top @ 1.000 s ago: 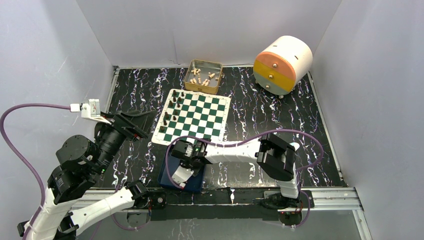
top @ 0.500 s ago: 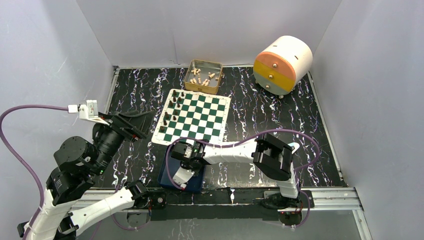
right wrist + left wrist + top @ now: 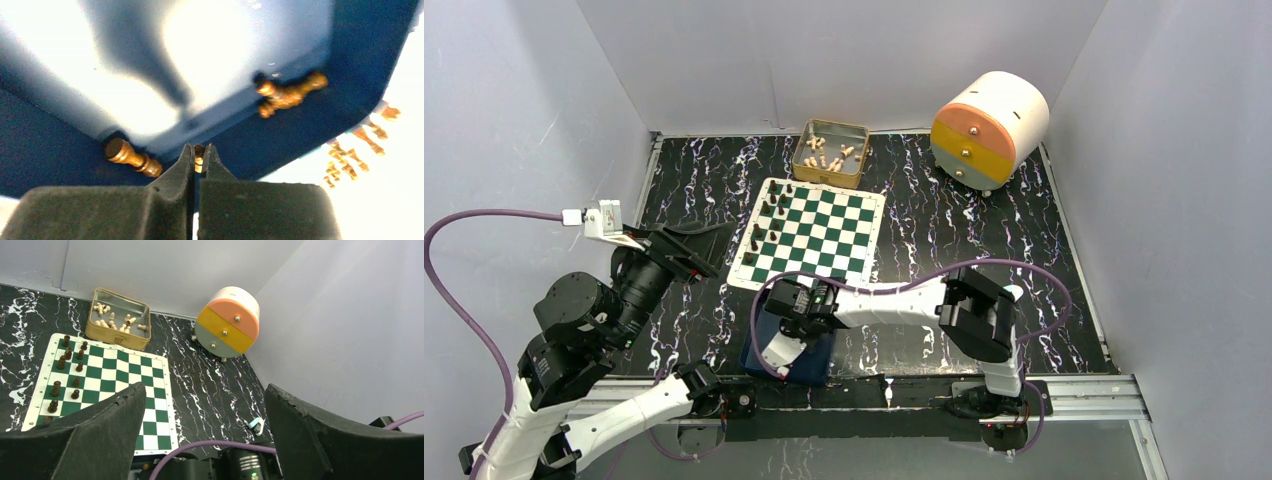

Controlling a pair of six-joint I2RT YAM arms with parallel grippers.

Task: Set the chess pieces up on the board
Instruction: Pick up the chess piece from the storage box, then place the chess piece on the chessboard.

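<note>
A piece [image 3: 199, 162] is now pinched in the tray [image 3: 325, 115] by the right end effector [image 3: 199, 151], ready for the board [image 3: 824, 235].

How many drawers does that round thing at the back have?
3. On the round cabinet, the orange drawer is on top, the yellow drawer is in the middle and the grey drawer is at the bottom. None seem hidden.
</note>
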